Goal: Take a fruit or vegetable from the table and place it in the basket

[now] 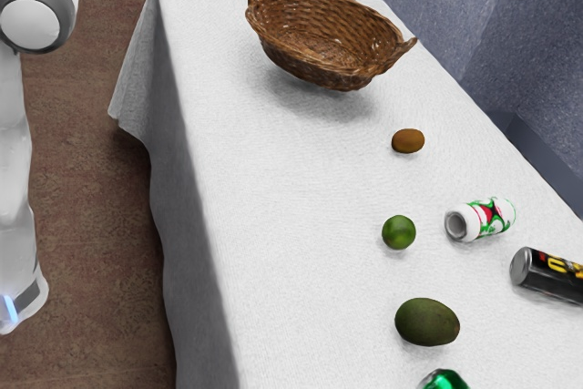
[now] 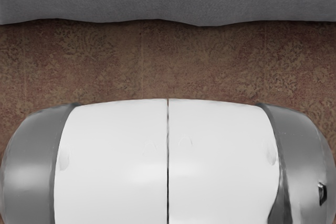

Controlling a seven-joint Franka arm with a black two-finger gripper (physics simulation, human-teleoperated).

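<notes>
Over a mottled brown floor (image 2: 131,66), the tool appears poised off the long bench (image 1: 264,179) draped in white cloth. All three pieces of produce (image 1: 398,232) lie across it, toward the exterior view's right from the lone white-and-grey jointed arm (image 1: 16,134), so the coming reach likely heads outward over the cloth. How wide the tool stands, and whether it has hold of anything, cannot be told. One brown woven wicker basket (image 1: 319,34) with two handles sits toward the bench's far end. Two metal drink cans lie on their sides, one black can (image 1: 551,274) with yellow lettering, one white can (image 1: 483,219) with red and green print; one shiny green object (image 1: 444,380) is cut off nearby. The produce: one dark green oval avocado (image 1: 426,322), one brown oval kiwi (image 1: 408,141), nearest the basket and probably the shortest carry, and one round green lime (image 1: 398,232).
</notes>
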